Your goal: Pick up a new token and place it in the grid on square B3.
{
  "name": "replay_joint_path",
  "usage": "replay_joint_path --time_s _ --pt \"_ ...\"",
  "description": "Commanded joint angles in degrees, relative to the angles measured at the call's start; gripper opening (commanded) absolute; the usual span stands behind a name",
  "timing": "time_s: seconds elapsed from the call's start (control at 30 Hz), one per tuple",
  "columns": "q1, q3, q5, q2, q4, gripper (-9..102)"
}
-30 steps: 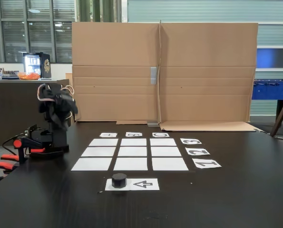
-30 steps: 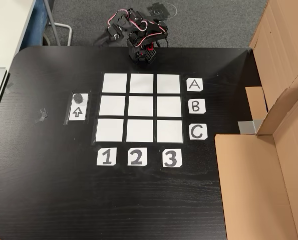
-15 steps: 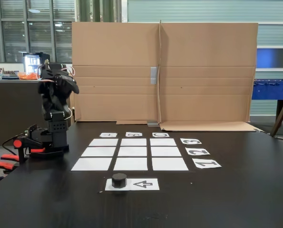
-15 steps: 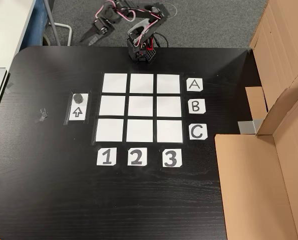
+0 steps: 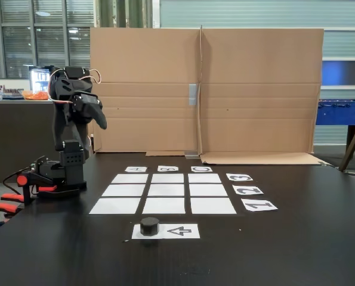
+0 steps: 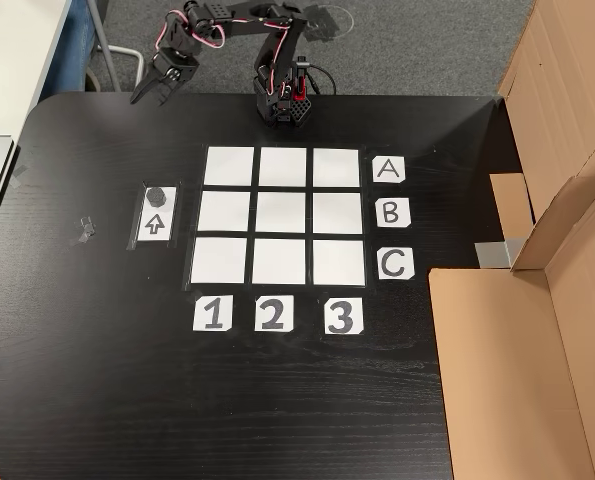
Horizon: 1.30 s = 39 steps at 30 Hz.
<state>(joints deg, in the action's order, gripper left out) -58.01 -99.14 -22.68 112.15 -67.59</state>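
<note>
The black token (image 5: 149, 226) (image 6: 156, 195) sits on the end of a white arrow sheet (image 5: 178, 231) (image 6: 154, 224), just outside the grid (image 5: 165, 190) (image 6: 282, 214). Square B3 (image 5: 167, 177) (image 6: 337, 213) is bare, like the other grid squares. My gripper (image 5: 101, 121) (image 6: 140, 94) hangs in the air off the table's edge, beside the arm's base and far from the token. Its fingers are wide open, with nothing between them.
The arm's base (image 5: 67, 173) (image 6: 284, 105) is clamped at the table's edge on the A side of the grid. Letter cards (image 6: 391, 212) and number cards (image 6: 271, 314) edge the grid. A cardboard wall (image 5: 207, 89) (image 6: 537, 330) stands beyond the letter cards. A small scrap (image 6: 82, 232) lies near the arrow sheet.
The arm has unfolded from its tucked pose over the base. Its gripper rose and swung outward, towards the token's side of the table. The token has not moved.
</note>
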Motion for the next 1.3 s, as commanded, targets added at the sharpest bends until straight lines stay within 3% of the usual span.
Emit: replay_joint_path --time_s 0.0,0.4,0.73,1.27 --pt "-0.8 5.7 -0.2 -4.7 -0.5 37" --pt "0.3 28.1 -1.3 -29.2 -8.7 39" --pt "7.1 40.7 -0.9 -43.0 -14.9 39" --pt "17.8 49.6 5.9 -54.8 -17.8 39"
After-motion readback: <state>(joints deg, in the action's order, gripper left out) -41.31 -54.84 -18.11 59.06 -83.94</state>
